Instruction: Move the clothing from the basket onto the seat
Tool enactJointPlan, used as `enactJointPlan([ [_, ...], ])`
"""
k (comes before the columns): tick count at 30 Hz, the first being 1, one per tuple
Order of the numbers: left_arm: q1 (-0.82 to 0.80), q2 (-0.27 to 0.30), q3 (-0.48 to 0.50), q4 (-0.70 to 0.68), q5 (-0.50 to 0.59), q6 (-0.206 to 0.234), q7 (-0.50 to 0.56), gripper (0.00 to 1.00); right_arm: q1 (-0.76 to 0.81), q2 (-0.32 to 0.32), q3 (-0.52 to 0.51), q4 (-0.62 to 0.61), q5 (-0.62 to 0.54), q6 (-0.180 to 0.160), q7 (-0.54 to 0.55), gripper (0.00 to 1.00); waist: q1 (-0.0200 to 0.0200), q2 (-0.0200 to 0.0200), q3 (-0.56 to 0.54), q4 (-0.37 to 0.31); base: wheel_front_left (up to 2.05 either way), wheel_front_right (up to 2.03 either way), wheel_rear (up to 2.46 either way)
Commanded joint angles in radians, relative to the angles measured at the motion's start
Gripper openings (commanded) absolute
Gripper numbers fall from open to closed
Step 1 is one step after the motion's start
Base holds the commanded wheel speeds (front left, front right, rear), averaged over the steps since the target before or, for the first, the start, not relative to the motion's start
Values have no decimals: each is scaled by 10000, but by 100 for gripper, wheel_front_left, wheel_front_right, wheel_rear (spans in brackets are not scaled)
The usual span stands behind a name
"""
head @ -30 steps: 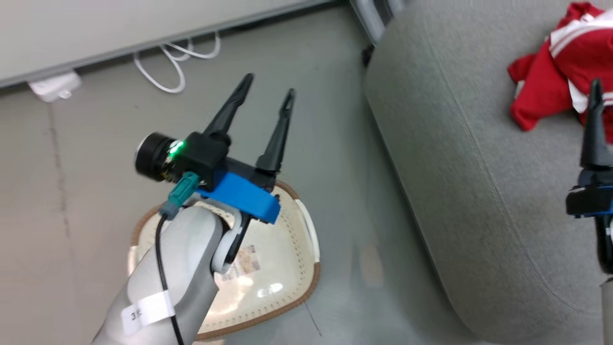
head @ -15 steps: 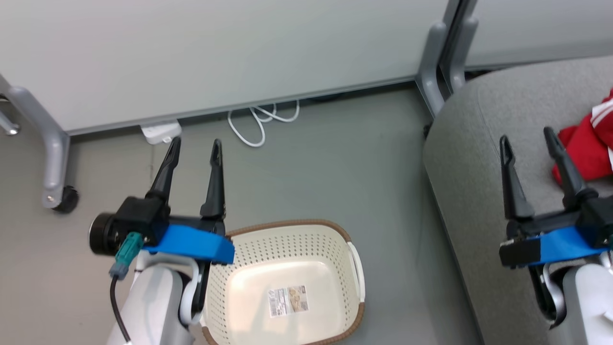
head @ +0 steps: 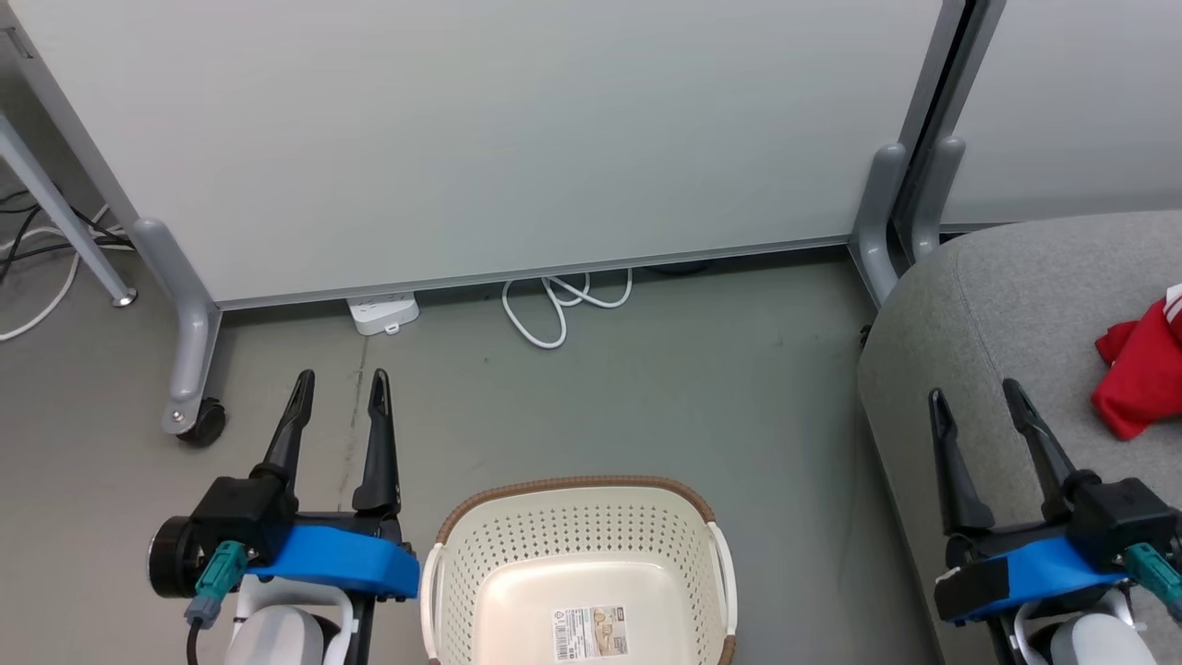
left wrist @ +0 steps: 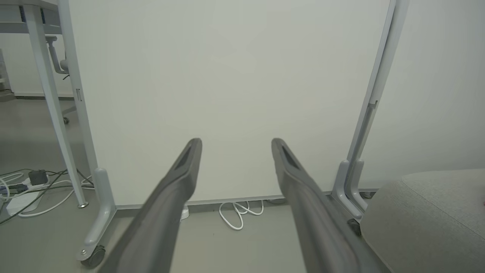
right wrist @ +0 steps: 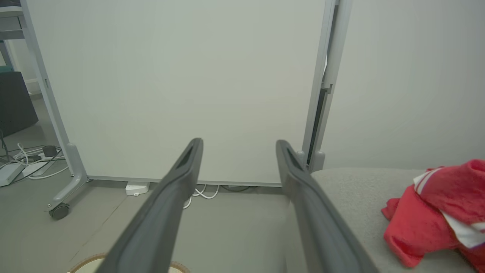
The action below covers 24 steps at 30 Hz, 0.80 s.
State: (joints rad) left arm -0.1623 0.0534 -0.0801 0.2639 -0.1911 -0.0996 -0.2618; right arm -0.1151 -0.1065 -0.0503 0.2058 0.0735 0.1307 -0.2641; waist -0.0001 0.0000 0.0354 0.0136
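Observation:
The cream perforated basket (head: 577, 540) with a brown rim stands on the floor at the bottom middle of the head view; inside it I see only a paper label. Its rim (right wrist: 178, 265) peeks in at the bottom of the right wrist view. The red clothing (head: 1140, 369) with white trim lies on the grey seat (head: 997, 305) at the right, and the right wrist view has the clothing (right wrist: 439, 212) on the seat (right wrist: 352, 189) too. My left gripper (head: 340, 386) hovers open left of the basket. My right gripper (head: 977, 397) hangs open over the seat's left part, short of the clothing.
A pale wall panel (head: 480, 129) on grey metal legs runs across the back, one castor (head: 199, 425) at the left. A white power strip (head: 383, 312) and coiled white cable (head: 559, 309) lie on the floor beneath it. More cables (left wrist: 26, 189) trail at the far left.
The head camera has swung left and up, so the panel and both grippers now sit squarely in view. Both grippers stay open and hold nothing.

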Motion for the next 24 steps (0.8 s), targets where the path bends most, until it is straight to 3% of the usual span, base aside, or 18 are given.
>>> enactJointPlan([
  [1,121,-24,52,11,100,-44,-46,100,163,48,-34,53,46,1,-3,100,1,0,-52,46,0,0,0],
  [24,519,-33,136,120,-8,-58,-46,100,492,354,-278,180,123,1,-4,100,1,0,-146,320,0,0,0],
])
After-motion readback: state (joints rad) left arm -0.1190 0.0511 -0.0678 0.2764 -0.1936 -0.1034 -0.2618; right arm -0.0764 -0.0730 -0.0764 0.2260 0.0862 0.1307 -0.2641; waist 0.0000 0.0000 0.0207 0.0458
